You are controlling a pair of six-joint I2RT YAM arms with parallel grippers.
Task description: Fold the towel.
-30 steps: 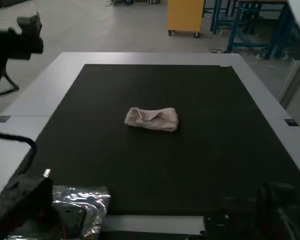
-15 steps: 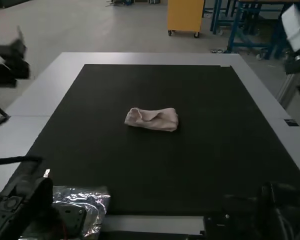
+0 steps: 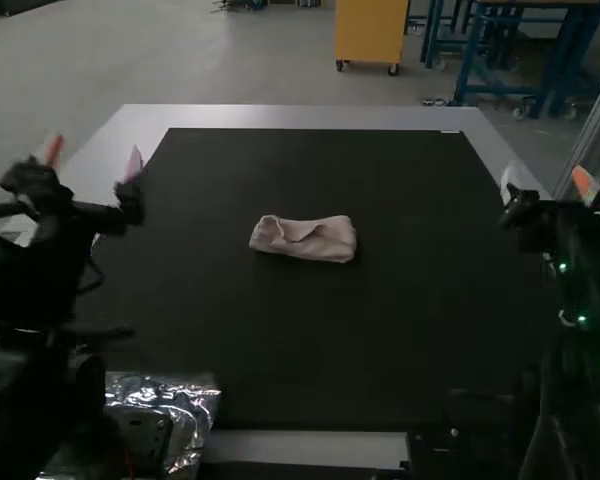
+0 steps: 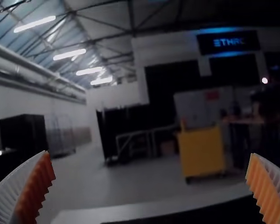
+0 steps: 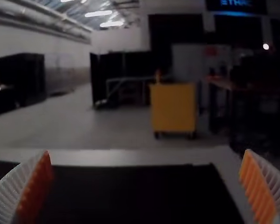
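The pale pink towel lies near the middle of the dark mat, folded into a small, slightly rumpled strip with a fold visible on top. Off to the towel's left, my left gripper is raised over the mat's left edge, spread open and holding nothing. On the other side my right gripper is up by the table's right edge, also apart from the towel. In the left wrist view the left gripper has its ribbed fingers wide apart. The right wrist view has the right gripper equally wide.
The dark mat covers most of the light grey table. A shiny plastic bag with a dark part beside it lies at the near left, close to the left arm's base.
Both arms have swung inward and lower from the view's outer edges, their grippers now over or near the table's sides. The towel has stayed in place.
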